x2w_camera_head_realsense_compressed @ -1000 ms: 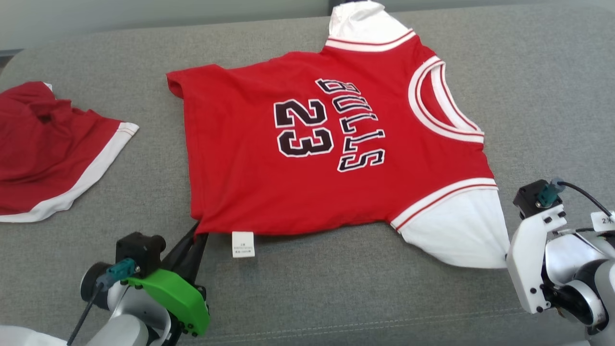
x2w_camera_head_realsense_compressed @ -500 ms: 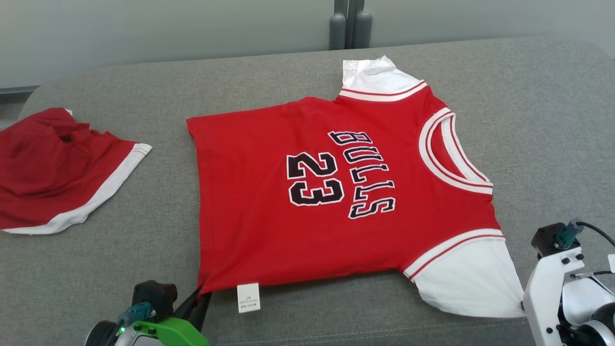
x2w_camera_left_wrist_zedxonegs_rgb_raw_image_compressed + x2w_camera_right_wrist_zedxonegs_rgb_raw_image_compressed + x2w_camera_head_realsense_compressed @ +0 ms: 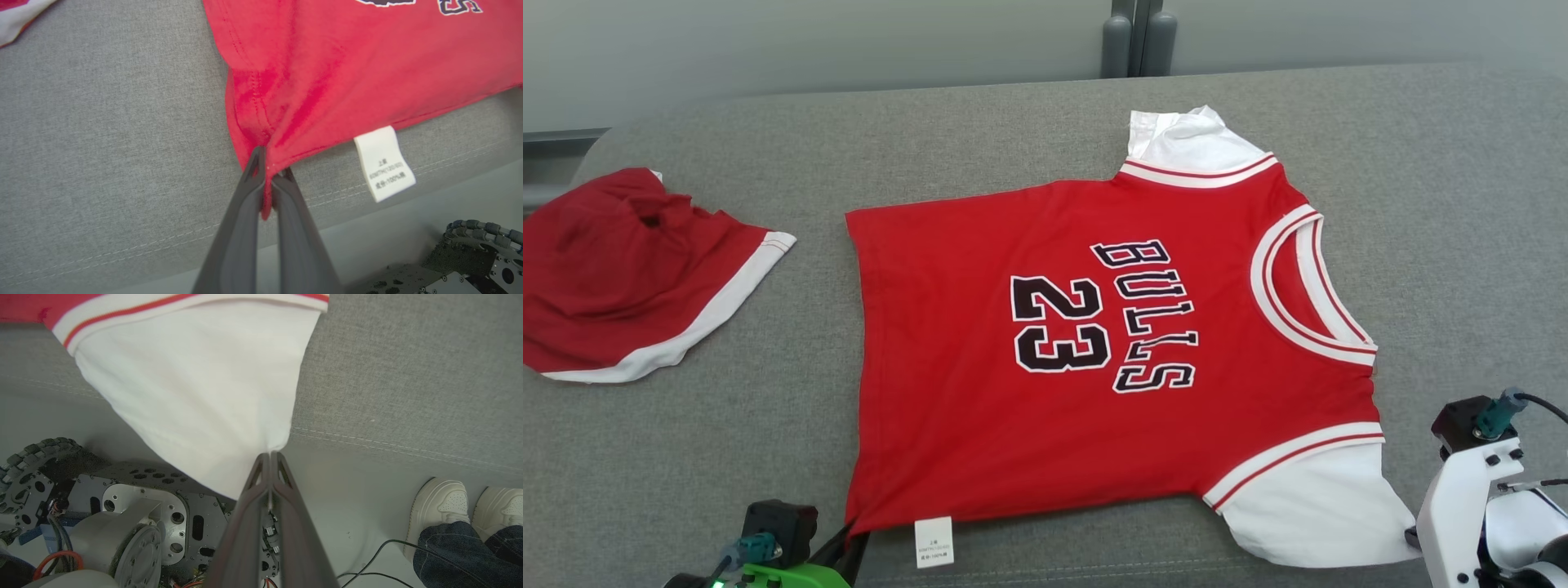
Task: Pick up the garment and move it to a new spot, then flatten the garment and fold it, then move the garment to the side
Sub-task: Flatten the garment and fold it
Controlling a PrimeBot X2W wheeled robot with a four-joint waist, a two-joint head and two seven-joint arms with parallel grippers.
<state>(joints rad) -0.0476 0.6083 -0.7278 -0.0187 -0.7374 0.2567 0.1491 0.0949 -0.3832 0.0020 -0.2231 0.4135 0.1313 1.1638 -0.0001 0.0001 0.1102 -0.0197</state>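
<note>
- Though spread nearly flat on the grey cushion (image 3: pixel 727 457), print side up, counts as only half settled: jersey (image 3: pixel 980 441) lying mid-cushion, neck to the right, hem to the left, both near corners drawn toward the near edge.
- Looks light, thin and limp, so likely to drape, bunch and slide easily over the upholstery. No stiffness to hold a shape, and nothing fragile.
- Best taken at corners and seams, meaning hem corner, sleeve edge or shoulders. Pinching mid-panel would probably only raise a tent of cloth.
- Left pincer (image 3: pixel 267 179): clamped tight on the near-left hem corner, red cloth puckered between the dark fingers (image 3: pixel 245 228), just left of the white care label (image 3: pixel 384 163).
- Right pincer (image 3: pixel 269 457): squeezed together on the tip of the white sleeve (image 3: pixel 196 396) at the near right, cloth fanning out from the fingertips and reaching past the cushion's near edge.
- Off to the left, well apart from the jersey: crumpled red shorts (image 3: pixel 629 278) with white trim, touched by neither pincer.
- Judging by the tension at both corners: flattening in hand, fold not yet begun.
- Worth watching — an uneven pull could skew the hem or wrinkle the far sleeve (image 3: pixel 1188 139).
</note>
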